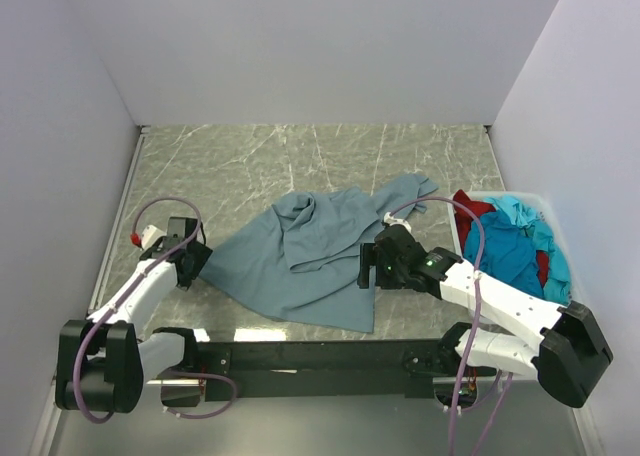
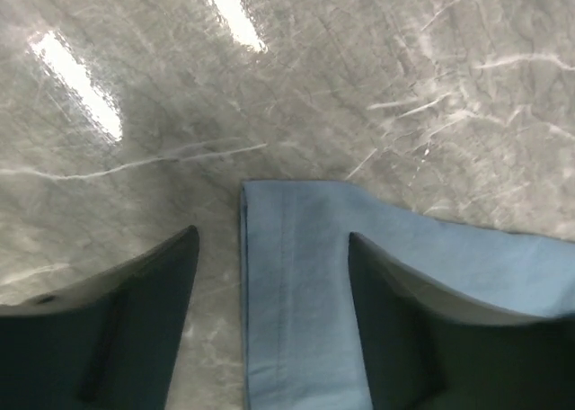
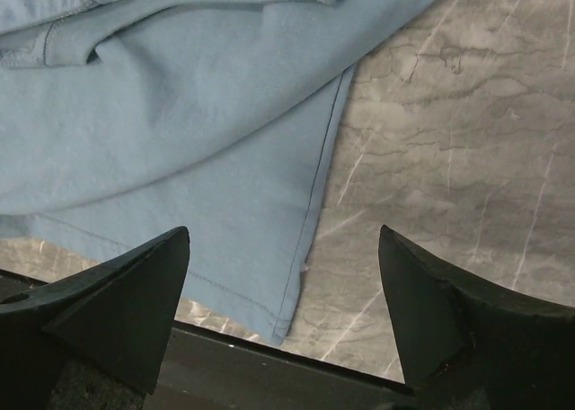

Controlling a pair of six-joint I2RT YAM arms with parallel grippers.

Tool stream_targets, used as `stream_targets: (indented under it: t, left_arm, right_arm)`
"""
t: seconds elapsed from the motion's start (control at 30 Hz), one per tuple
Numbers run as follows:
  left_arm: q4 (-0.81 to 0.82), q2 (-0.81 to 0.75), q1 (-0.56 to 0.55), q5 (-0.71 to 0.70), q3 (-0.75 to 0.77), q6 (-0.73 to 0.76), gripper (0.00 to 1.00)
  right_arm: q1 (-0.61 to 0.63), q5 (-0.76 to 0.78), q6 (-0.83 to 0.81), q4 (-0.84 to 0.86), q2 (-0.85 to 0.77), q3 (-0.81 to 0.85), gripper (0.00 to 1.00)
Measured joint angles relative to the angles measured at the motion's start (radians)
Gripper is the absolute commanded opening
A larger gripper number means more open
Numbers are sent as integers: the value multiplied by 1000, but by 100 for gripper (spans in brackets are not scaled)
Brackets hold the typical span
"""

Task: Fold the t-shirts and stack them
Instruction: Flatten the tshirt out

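Note:
A grey-blue t-shirt (image 1: 300, 261) lies rumpled and partly spread in the middle of the table. My left gripper (image 1: 196, 262) is low at its left corner. In the left wrist view this gripper (image 2: 274, 239) is open, and the hemmed corner (image 2: 296, 275) lies flat between its fingers (image 2: 135, 320). My right gripper (image 1: 368, 266) hovers over the shirt's right side. In the right wrist view it (image 3: 283, 235) is open above the side hem and bottom corner (image 3: 287, 311), holding nothing. A turquoise t-shirt (image 1: 510, 254) and a dark red one (image 1: 470, 208) sit bunched in the bin.
The white plastic bin (image 1: 545, 198) stands at the right edge of the marble table (image 1: 300, 161), against the wall. A black mounting rail (image 1: 320, 356) runs along the near edge, just beneath the shirt's lower hem. White walls close in the sides and back.

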Motion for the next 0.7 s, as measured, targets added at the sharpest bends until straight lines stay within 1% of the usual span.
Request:
stream_targets:
  t: [0.03, 0.07, 0.33, 0.47, 0.5, 0.53, 0.6, 0.63, 0.67, 0.7]
  left_arm:
    - [5, 3, 0, 3, -3, -3, 49]
    - [10, 10, 0, 7, -5, -3, 46]
    - [50, 83, 0, 15, 7, 7, 47]
    - [66, 93, 0, 10, 10, 7, 42]
    - [68, 96, 0, 8, 11, 10, 35]
    - [71, 98, 0, 6, 11, 13, 30]
    - [76, 106, 1, 5, 11, 26, 17]
    - [85, 111, 2, 7, 11, 37, 6]
    - [91, 115, 2, 9, 11, 39, 6]
    - [102, 118, 2, 14, 11, 51, 1]
  right_arm:
    - [0, 0, 1, 0, 0, 0, 92]
    - [0, 0, 2, 0, 1, 0, 92]
    - [2, -2, 3, 2, 21, 0, 92]
    - [2, -10, 3, 4, 21, 0, 91]
    - [2, -12, 3, 4, 21, 0, 91]
    - [2, -14, 3, 4, 21, 0, 91]
    - [2, -17, 3, 3, 21, 0, 91]
    - [2, -19, 3, 2, 21, 0, 91]
    - [2, -21, 2, 2, 19, 0, 91]
    - [2, -24, 2, 1, 17, 0, 91]
